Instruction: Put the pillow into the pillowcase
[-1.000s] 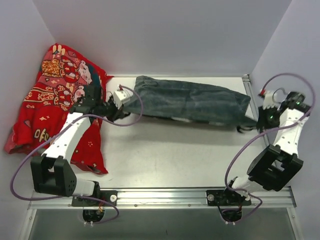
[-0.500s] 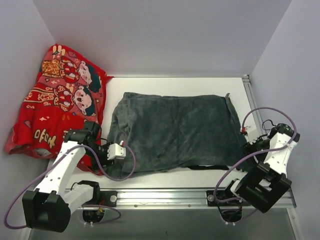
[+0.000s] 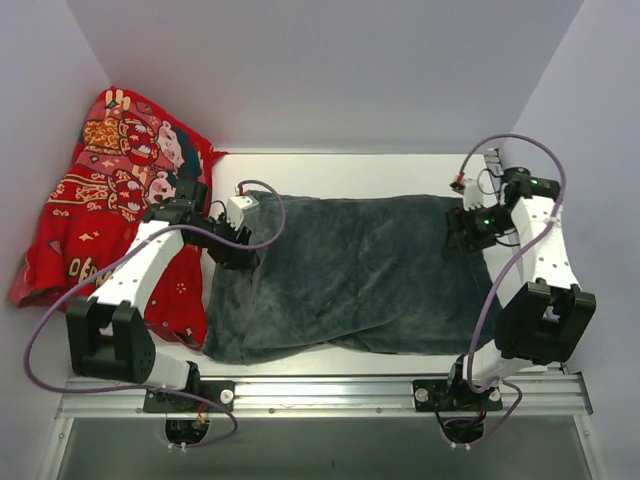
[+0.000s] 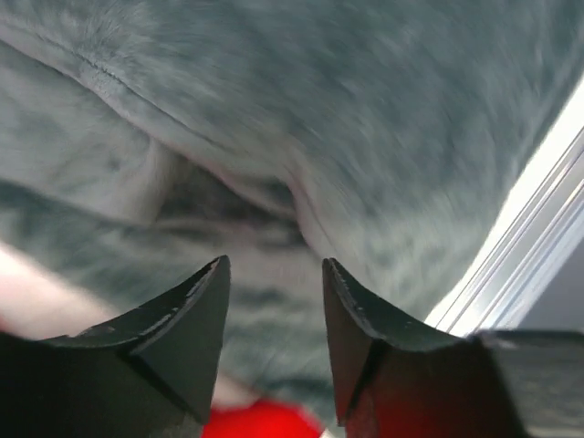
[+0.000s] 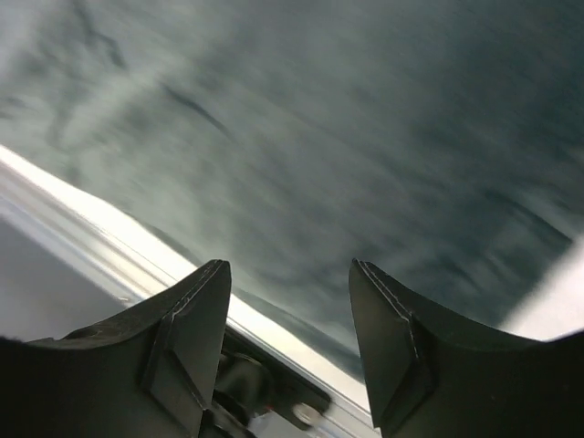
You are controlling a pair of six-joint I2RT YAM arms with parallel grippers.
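The pillowcase point(image 3: 350, 270) lies spread flat across the table, plush grey-blue face up, its near edge just short of the front rail. My left gripper point(image 3: 233, 250) hovers over its far left corner. In the left wrist view its jaws point(image 4: 274, 265) stand open above a fold of the grey plush point(image 4: 301, 109), nothing between them. My right gripper point(image 3: 463, 226) is over the far right corner. Its jaws point(image 5: 287, 265) are open too, with blurred grey fabric point(image 5: 365, 137) below. The pillow is in view at the left.
The red printed pillow lies at the back left and runs under my left arm. A metal rail point(image 3: 330, 385) lines the table's front edge. White walls close in on the left, back and right.
A second ago both grippers held the pillowcase, bunched in a band at the back. They let it go, and it now lies spread out. Both arms swung to the front, then back to its far corners.
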